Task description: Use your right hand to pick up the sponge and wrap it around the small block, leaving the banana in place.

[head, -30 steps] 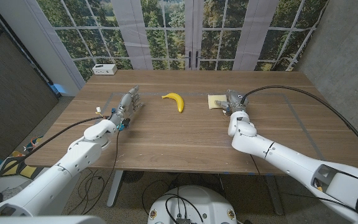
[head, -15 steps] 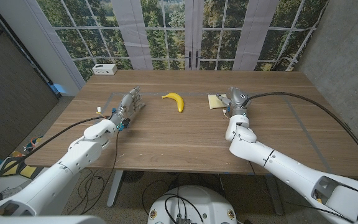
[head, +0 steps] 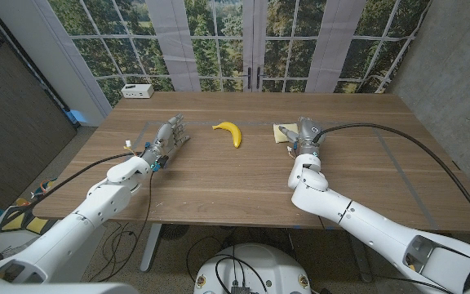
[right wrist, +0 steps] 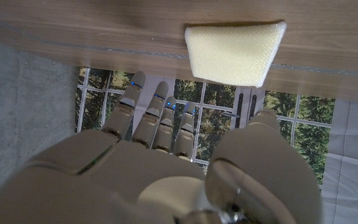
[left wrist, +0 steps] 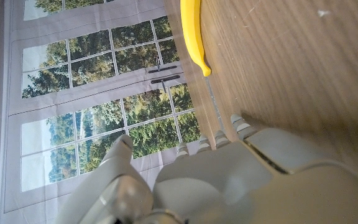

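Note:
A pale yellow sponge lies on the wooden table, right of centre; the right wrist view shows the sponge as a flat wedge. My right hand stands just right of it, fingers apart and holding nothing, and shows as my right hand in its own view, its fingertips short of the sponge. The banana lies at mid-table; in the left wrist view the banana is ahead of the fingers. My left hand stands at the left, fingers spread, empty. I see no small block.
A white box sits at the table's far left corner. Windows stand behind the far edge. Bare wood stretches between the two hands and toward the near edge.
My right hand and forearm have shifted slightly left, closer to the sponge. The sponge, the banana and my left hand have stayed where they were.

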Controlling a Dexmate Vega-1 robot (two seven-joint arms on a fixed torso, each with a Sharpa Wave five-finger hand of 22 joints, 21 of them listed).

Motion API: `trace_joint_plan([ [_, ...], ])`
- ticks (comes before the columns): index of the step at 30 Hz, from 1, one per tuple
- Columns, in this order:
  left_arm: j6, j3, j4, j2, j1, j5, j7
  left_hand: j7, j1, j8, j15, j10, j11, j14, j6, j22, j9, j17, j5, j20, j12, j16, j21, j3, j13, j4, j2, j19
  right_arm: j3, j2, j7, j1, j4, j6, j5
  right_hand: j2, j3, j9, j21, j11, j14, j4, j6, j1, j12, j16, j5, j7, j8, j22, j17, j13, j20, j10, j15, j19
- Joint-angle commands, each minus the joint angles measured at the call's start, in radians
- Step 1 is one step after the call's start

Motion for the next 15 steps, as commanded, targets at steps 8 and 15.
trace_joint_plan([
  [8, -0.014, -0.024, -0.026, 0.022, 0.005, 0.002, 0.002, -0.005, 0.001, 0.003, -0.003, -0.049, -0.004, -0.002, -0.118, 0.005, 0.002, 0.004, 0.001, 0.010, 0.005, 0.000, -0.002, 0.000, 0.006, -0.003, 0.005, 0.001, -0.100, 0.068, 0.047, 0.117, 0.142, -0.122, 0.043, -0.016, -0.010, 0.004, -0.006, -0.004, -0.024, -0.006, -0.015, 0.011, -0.008, -0.010, -0.003, -0.002, -0.008, 0.002, 0.002, 0.003, -0.003, -0.018, 0.002, -0.010],
  [15, -0.011, -0.027, -0.026, 0.021, 0.008, -0.003, 0.008, -0.006, 0.001, 0.003, -0.002, -0.049, 0.000, -0.003, -0.117, 0.005, 0.002, 0.004, 0.001, 0.010, 0.005, 0.000, -0.002, 0.000, 0.006, -0.003, 0.005, 0.002, -0.134, 0.081, 0.070, 0.158, 0.186, -0.152, 0.075, -0.023, -0.020, 0.004, -0.009, -0.002, -0.033, 0.000, -0.041, -0.003, -0.015, -0.010, -0.005, 0.000, -0.018, 0.003, 0.003, 0.004, 0.000, -0.038, 0.006, -0.016],
])
